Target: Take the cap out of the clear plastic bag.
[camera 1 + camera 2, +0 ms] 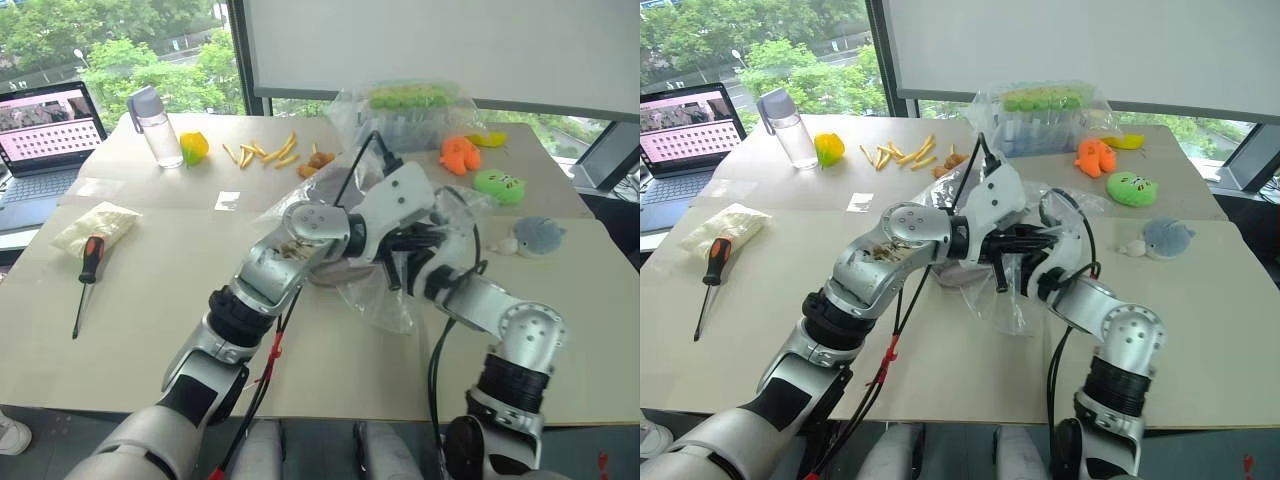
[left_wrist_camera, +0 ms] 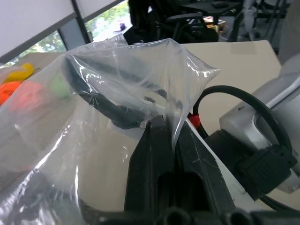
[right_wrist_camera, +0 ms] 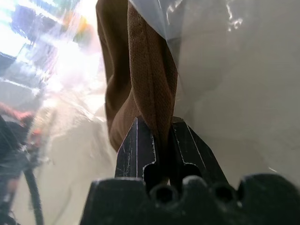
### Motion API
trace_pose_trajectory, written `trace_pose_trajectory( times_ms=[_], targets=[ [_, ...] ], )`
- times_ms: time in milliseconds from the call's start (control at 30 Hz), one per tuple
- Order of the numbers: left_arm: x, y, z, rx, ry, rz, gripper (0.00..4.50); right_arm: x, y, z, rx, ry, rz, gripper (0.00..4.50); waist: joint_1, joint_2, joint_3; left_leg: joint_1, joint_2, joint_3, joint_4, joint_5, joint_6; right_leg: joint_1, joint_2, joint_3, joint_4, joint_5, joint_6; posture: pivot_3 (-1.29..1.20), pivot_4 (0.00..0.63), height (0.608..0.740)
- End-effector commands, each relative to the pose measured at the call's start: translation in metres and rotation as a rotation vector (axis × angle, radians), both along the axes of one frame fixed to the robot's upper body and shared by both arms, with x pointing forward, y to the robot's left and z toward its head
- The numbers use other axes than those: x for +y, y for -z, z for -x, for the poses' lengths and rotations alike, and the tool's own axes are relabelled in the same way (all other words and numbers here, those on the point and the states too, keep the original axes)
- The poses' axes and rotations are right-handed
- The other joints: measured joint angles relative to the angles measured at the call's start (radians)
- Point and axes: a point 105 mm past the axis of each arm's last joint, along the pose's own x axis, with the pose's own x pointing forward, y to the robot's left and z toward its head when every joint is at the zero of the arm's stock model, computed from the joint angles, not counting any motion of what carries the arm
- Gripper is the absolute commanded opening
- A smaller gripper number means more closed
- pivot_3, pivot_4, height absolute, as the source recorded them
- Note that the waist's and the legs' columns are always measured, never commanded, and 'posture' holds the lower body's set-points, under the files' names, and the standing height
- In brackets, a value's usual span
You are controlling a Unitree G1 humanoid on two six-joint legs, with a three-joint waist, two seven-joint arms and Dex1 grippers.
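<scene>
The clear plastic bag (image 1: pixel 385 303) hangs crumpled above the middle of the table, between my two hands. In the left wrist view my left gripper (image 2: pixel 171 125) is shut on a raised fold of the clear plastic bag (image 2: pixel 117 79). The right wrist view shows my right gripper (image 3: pixel 161 125) shut on a fold of the dark brown cap (image 3: pixel 146 79). The cap stretches away from the fingers, with the bag's film (image 3: pixel 225 65) beside it. From the head views most of the cap is hidden behind my left hand and the plastic.
On the table: a laptop (image 1: pixel 45 125), a water bottle (image 1: pixel 155 125), a screwdriver (image 1: pixel 88 270) and a packet of white material (image 1: pixel 95 225) at left. A bulky clear bag (image 1: pixel 405 115) sits at the back. Plush toys (image 1: pixel 498 184) lie at right.
</scene>
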Motion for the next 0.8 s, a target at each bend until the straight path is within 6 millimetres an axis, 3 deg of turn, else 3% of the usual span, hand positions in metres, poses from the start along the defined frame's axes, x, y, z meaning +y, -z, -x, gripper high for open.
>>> trace_pose_trajectory(
  times_ms=[33,67,133,167,200,400,467,567,700,800],
  targets=[
    [0.008,-0.01,-0.012,-0.044,-0.06,0.016,0.0,-0.019,0.023,0.01,0.033,-0.014,0.316,0.01,0.001,0.0,0.0,0.0,-0.001,0.0,0.0,0.0,0.0,0.0,-0.001,0.0,0.0,0.0,0.0,0.0,0.15,0.74],
    [0.007,-0.01,-0.012,-0.044,-0.056,0.016,0.0,-0.021,0.026,0.011,0.017,-0.039,0.416,0.01,0.002,0.001,0.0,0.0,-0.001,0.0,0.0,0.0,0.0,0.0,-0.001,0.0,0.0,0.0,0.0,0.0,0.15,0.74],
    [0.007,-0.011,-0.012,-0.045,-0.051,0.015,0.0,-0.001,0.018,0.013,-0.02,-0.118,0.322,0.01,0.001,0.001,-0.001,0.0,-0.002,0.0,0.0,0.0,0.0,0.0,-0.002,0.0,0.0,0.0,0.001,0.0,0.15,0.74],
    [0.007,-0.011,-0.012,-0.046,-0.048,0.014,0.0,0.003,0.016,0.013,-0.051,-0.147,0.368,0.01,-0.001,0.001,-0.001,0.0,-0.002,0.0,0.0,0.0,0.0,0.0,-0.002,0.0,0.0,0.0,0.001,0.0,0.15,0.74],
    [0.006,-0.012,-0.012,-0.047,-0.044,0.017,0.0,0.001,0.018,0.011,-0.075,-0.145,0.463,0.01,-0.002,0.001,-0.001,0.001,-0.001,0.0,0.001,0.0,0.0,0.001,-0.001,0.0,0.0,0.0,0.001,0.0,0.15,0.74],
    [0.003,-0.034,-0.025,-0.086,-0.09,0.12,0.0,0.006,0.037,0.002,-0.097,-0.179,0.587,0.01,0.004,0.001,-0.001,0.0,-0.002,0.0,0.003,0.0,0.0,0.001,-0.002,0.0,0.0,0.0,0.001,0.0,0.15,0.74],
    [0.003,-0.049,-0.038,-0.13,-0.139,0.188,0.0,0.009,0.036,-0.009,-0.106,-0.114,0.485,0.01,0.009,0.001,-0.001,-0.001,-0.002,0.0,0.006,0.0,0.0,0.002,-0.002,0.0,-0.001,0.001,0.002,0.0,0.15,0.74],
    [0.003,-0.07,-0.05,-0.145,-0.184,0.293,0.0,0.028,0.018,-0.022,-0.061,-0.006,0.01,0.01,0.011,0.0,-0.001,-0.003,-0.002,0.0,0.011,0.0,0.0,0.002,-0.002,0.0,-0.001,0.002,0.004,0.0,0.15,0.74],
    [0.006,-0.095,-0.057,-0.147,-0.226,0.453,0.0,0.02,0.018,-0.03,0.029,0.121,-0.272,0.01,0.009,0.001,-0.001,-0.007,-0.001,0.0,0.012,0.0,0.0,0.0,-0.001,0.0,0.0,0.004,0.006,0.0,0.15,0.74],
    [0.01,-0.102,-0.059,-0.15,-0.237,0.507,0.0,0.01,0.011,-0.036,0.086,0.212,-0.499,0.01,0.01,0.001,-0.001,-0.008,-0.001,0.0,0.01,0.0,0.001,-0.002,-0.001,0.0,0.0,0.008,0.012,0.0,0.15,0.74]
  ],
)
